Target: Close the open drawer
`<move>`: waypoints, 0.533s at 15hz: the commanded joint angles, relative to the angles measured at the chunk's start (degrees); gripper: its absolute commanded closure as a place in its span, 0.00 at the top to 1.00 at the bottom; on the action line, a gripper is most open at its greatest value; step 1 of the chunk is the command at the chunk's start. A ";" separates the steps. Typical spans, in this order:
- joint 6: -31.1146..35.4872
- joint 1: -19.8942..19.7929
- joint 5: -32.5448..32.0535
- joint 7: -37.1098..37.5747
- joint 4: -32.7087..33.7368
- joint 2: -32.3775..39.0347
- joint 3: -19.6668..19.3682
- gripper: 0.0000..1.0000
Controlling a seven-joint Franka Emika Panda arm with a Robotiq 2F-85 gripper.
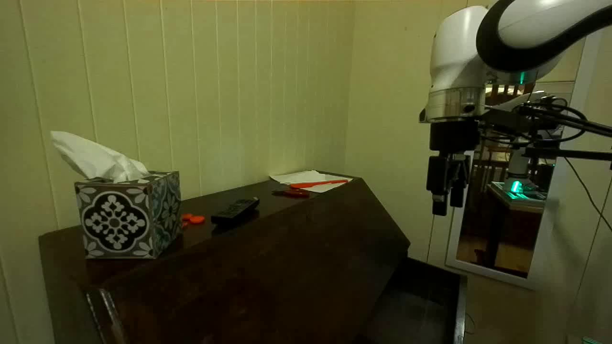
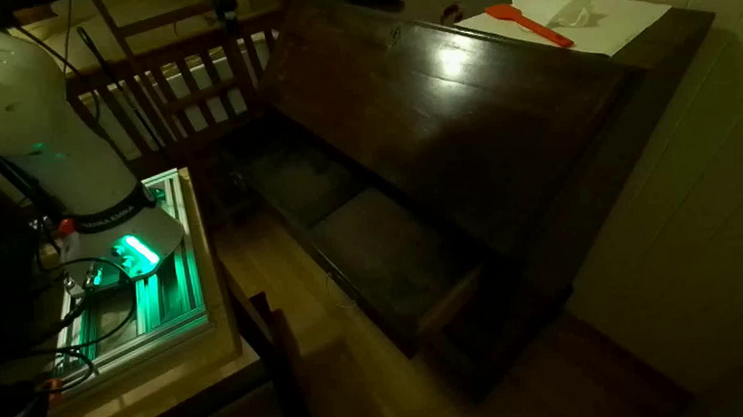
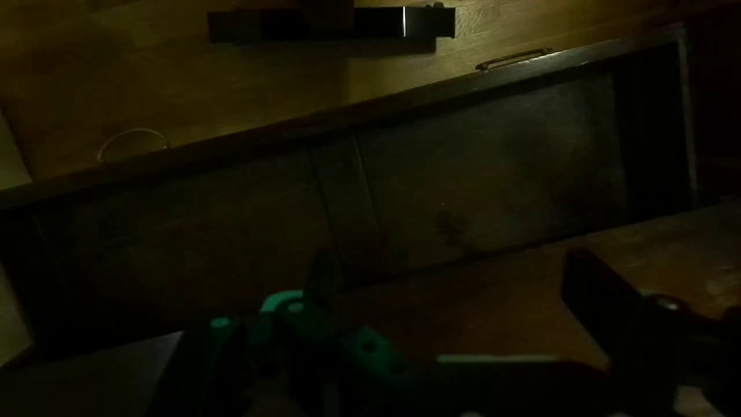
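Approach step, apparently: lower the wide-spread black fingers (image 3: 597, 298) outside the open dark-brown wooden drawer (image 3: 492, 159), then push inward.

Drawer (image 3: 492, 145): wood, matt and blotchy inside.
Drawer pull (image 3: 514, 57): metal by its look.
Desk (image 2: 470, 129): wood, smooth, with a glossy glare on the slanted front.
Gripper (image 1: 448, 204): mostly matt.
Arm (image 1: 456, 55): smooth, lightly glossy shell.
Base rails (image 2: 189, 267): bare metal, shiny.
Tissue (image 1: 100, 160): thin creased paper.
Tissue box (image 1: 117, 220): smooth printed sides, material unclear.
Sheet (image 2: 633, 20): matt paper.
Spatula (image 2: 535, 25): smooth, plastic or rubber.
Floor (image 3: 243, 87): wood, faint sheen.
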 commanded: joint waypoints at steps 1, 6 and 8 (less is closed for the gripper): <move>-0.13 -0.16 0.06 -0.09 0.10 0.01 0.11 1.00; 2.54 -1.63 -2.69 -0.51 -0.83 0.50 -0.11 1.00; 4.28 -3.47 -6.04 -2.18 -3.20 1.09 -1.58 1.00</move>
